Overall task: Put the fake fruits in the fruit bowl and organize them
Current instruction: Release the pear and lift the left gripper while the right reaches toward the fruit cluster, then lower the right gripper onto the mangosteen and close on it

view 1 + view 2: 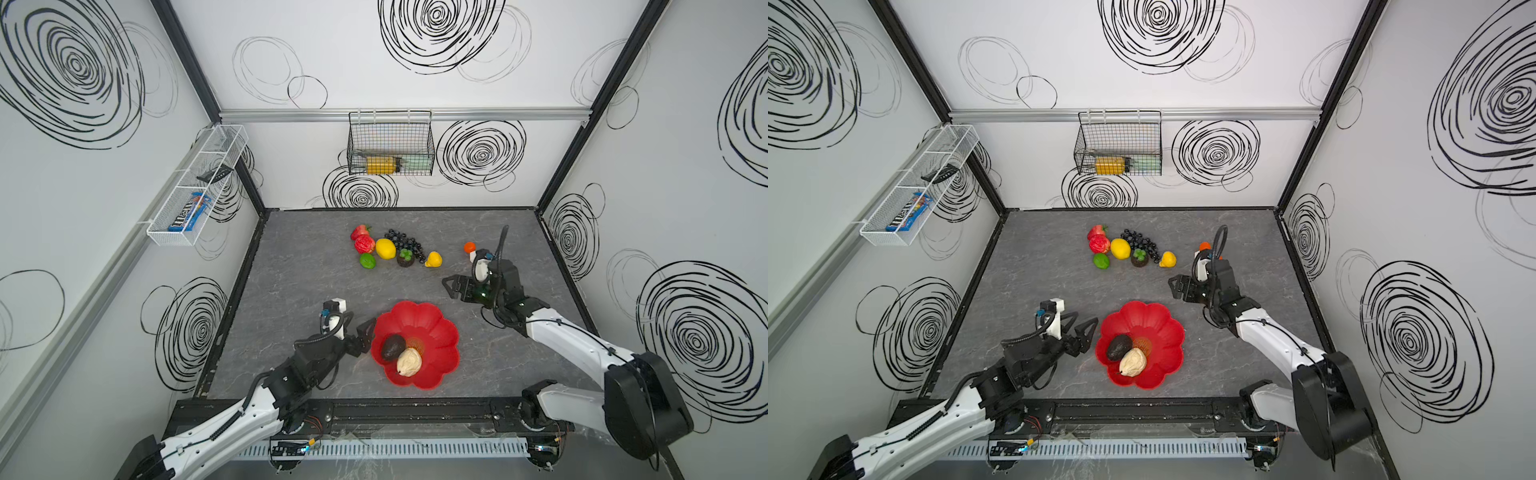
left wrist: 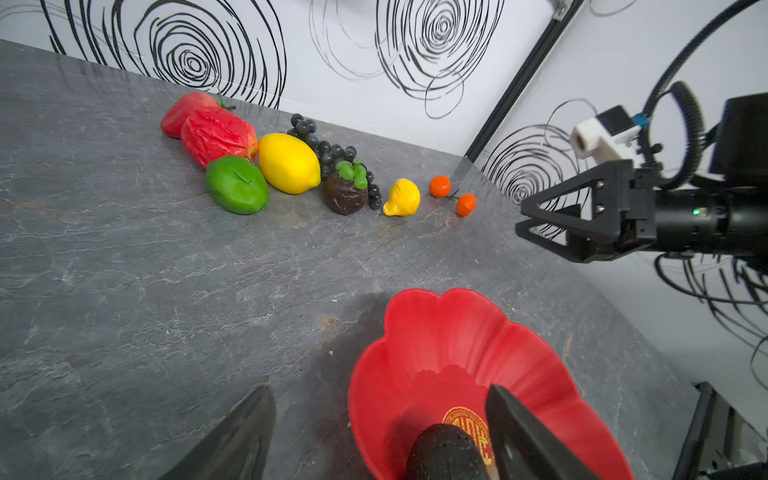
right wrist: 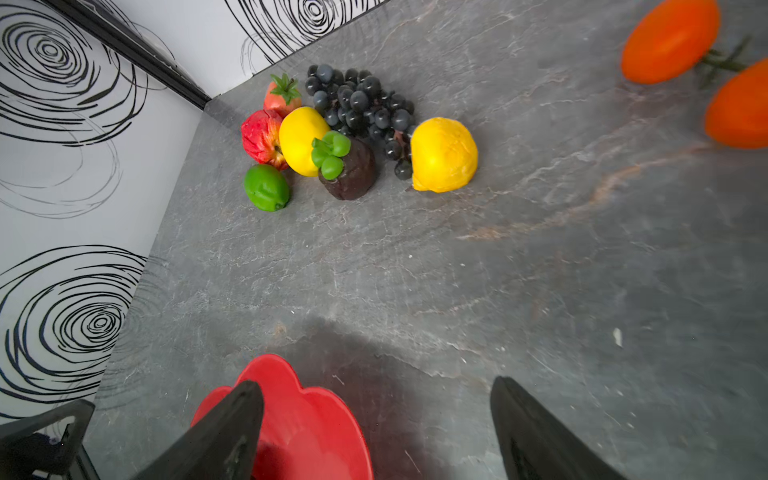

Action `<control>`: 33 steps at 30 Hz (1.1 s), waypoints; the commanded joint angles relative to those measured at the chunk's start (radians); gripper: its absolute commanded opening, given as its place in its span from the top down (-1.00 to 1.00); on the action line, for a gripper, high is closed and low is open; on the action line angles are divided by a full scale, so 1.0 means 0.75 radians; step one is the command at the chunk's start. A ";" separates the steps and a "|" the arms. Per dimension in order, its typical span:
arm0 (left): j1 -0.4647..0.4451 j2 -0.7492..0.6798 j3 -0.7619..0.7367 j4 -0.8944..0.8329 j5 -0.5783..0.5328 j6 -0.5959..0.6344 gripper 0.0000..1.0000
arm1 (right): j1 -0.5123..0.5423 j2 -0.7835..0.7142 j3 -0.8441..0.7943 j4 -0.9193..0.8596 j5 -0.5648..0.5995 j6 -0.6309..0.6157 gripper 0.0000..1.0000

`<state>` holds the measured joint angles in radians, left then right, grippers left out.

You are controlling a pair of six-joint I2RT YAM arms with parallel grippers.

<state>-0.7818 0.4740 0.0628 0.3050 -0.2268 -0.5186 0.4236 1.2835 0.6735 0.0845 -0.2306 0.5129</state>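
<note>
The red scalloped fruit bowl [image 1: 415,309] sits front centre and holds a dark avocado [image 1: 392,347] and a beige lumpy fruit [image 1: 409,361]. My left gripper [image 1: 360,328] is open at the bowl's left rim. In its wrist view one finger is over the table and one over the bowl, with the avocado [image 2: 444,453] lying loose below. My right gripper [image 1: 448,286] is open and empty, hovering behind the bowl's right side. At the back lie a strawberry [image 1: 360,230], apple [image 1: 365,244], lemon [image 1: 385,248], lime [image 1: 367,260], grapes [image 1: 405,241], mangosteen [image 1: 405,258], small lemon [image 1: 433,259] and two small orange tomatoes.
A black wire basket [image 1: 390,143] with a yellow container hangs on the back wall. On the left wall hangs a white mesh basket [image 1: 195,187] holding a blue candy packet. Walls enclose the grey table [image 1: 311,291] on three sides.
</note>
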 commanded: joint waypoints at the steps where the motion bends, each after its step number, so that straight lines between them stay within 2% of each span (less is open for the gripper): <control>1: 0.010 -0.071 -0.043 0.199 -0.002 -0.048 -0.81 | 0.069 0.156 0.173 -0.028 0.050 -0.054 -0.74; 8: 0.016 -0.131 -0.100 0.266 0.049 -0.040 -0.91 | 0.111 0.589 0.667 -0.267 0.097 -0.146 -0.50; 14: 0.041 -0.156 -0.125 0.273 0.065 -0.067 -1.00 | 0.165 0.870 0.988 -0.395 0.217 -0.248 -0.28; 16: 0.061 -0.179 -0.144 0.276 0.079 -0.086 -0.97 | 0.178 0.948 1.072 -0.431 0.245 -0.273 -0.20; 27: 0.185 -0.219 -0.181 0.288 0.196 -0.155 -0.93 | 0.210 1.123 1.305 -0.514 0.387 -0.353 0.01; 33: 0.214 -0.212 -0.196 0.318 0.228 -0.178 -0.93 | 0.234 1.183 1.397 -0.563 0.446 -0.390 0.26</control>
<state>-0.6327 0.3149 0.0113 0.4683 -0.0845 -0.6281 0.5861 2.1391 1.6768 -0.2886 0.0586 0.2512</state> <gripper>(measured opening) 0.964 0.388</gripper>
